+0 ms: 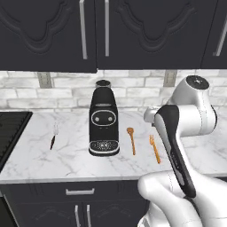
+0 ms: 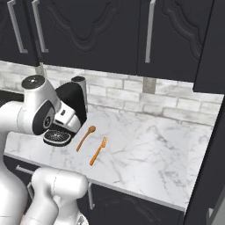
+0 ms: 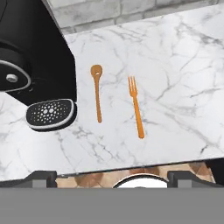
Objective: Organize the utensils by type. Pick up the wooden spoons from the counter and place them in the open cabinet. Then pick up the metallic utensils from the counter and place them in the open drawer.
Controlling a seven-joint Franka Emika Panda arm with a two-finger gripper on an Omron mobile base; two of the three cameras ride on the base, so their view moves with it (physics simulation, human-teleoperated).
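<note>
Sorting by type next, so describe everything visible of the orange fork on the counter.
The orange fork is slim, uniformly orange and matte, with short prongs at one end and a long straight handle. It lies flat on the white marble counter, prongs toward the backsplash, handle toward the front edge, beside and roughly parallel to the wooden spoon without touching it. Nothing grips it.

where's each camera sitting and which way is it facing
Left base view: behind the arm's left, facing the counter, coffee machine and whisk; white arm lower right.
Right base view: behind the arm's right, same counter; arm lower left.
Hand view: on the hand, looking down; open gripper fingertips at bottom.
All three share the wooden spoon and orange fork.
</note>
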